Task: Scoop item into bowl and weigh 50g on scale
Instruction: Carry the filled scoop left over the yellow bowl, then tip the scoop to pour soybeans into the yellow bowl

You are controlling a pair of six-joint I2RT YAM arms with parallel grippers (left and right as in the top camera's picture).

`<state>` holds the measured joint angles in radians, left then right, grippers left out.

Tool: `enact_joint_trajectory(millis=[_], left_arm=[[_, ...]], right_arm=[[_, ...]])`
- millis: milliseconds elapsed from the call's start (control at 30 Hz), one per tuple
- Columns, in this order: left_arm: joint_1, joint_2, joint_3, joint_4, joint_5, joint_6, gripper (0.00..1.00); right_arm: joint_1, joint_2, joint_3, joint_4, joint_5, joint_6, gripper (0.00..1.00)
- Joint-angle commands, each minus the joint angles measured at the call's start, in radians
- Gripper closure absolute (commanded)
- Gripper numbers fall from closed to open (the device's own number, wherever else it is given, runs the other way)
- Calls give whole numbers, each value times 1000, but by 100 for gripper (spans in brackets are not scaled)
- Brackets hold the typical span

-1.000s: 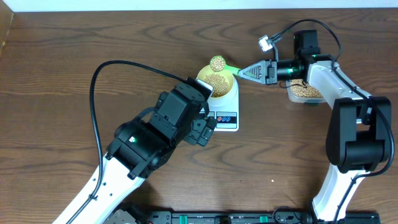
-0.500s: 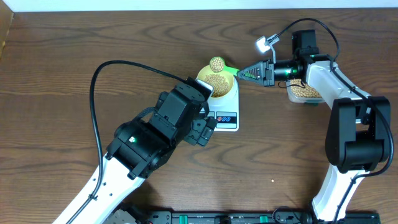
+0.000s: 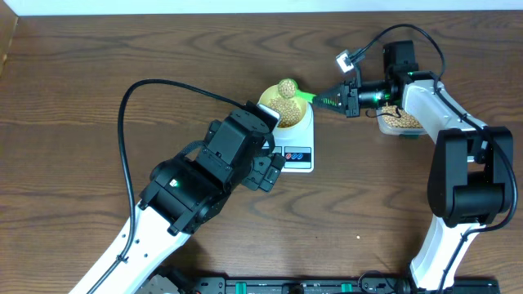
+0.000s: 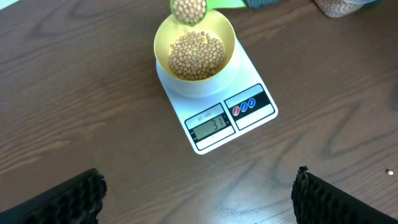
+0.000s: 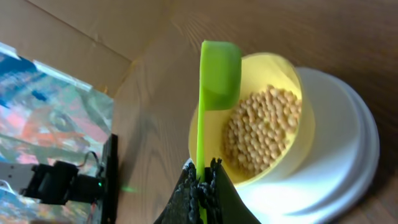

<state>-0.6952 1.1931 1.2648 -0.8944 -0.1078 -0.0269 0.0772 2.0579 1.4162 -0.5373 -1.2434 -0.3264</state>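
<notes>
A pale yellow-green bowl (image 3: 299,109) stands on the white scale (image 3: 298,155), partly filled with tan beans (image 4: 196,56). My right gripper (image 3: 320,100) is shut on the handle of a green scoop (image 5: 219,68). The scoop's head (image 3: 286,86), heaped with beans, hangs over the bowl's far rim. In the right wrist view the scoop is seen edge-on, beside the bowl (image 5: 305,112). My left gripper (image 4: 198,179) is open and empty above bare table in front of the scale (image 4: 249,68), whose display (image 4: 211,123) is lit.
A clear tub of beans (image 3: 400,121) sits right of the scale, under the right arm. The left arm's bulk and black cable (image 3: 131,98) cover the table's left centre. The table's back edge runs along the top.
The right wrist has rolled, turning the scoop over the bowl, and the scoop's head has edged slightly toward the bowl's middle. The left arm has not moved.
</notes>
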Motion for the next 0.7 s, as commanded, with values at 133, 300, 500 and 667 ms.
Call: enact_joint_trajectory(millis=[133, 300, 500, 667], left_arm=[[5, -5, 6, -3, -9, -8, 2], [5, -5, 6, -3, -9, -8, 2], [5, -5, 6, -3, -9, -8, 2], [5, -5, 6, -3, -9, -8, 2]], right_arm=[[3, 2, 0, -109, 81, -155, 99], [3, 2, 0, -110, 86, -161, 99], [7, 1, 2, -109, 86, -166, 99], [31, -2, 9, -110, 87, -220, 99]])
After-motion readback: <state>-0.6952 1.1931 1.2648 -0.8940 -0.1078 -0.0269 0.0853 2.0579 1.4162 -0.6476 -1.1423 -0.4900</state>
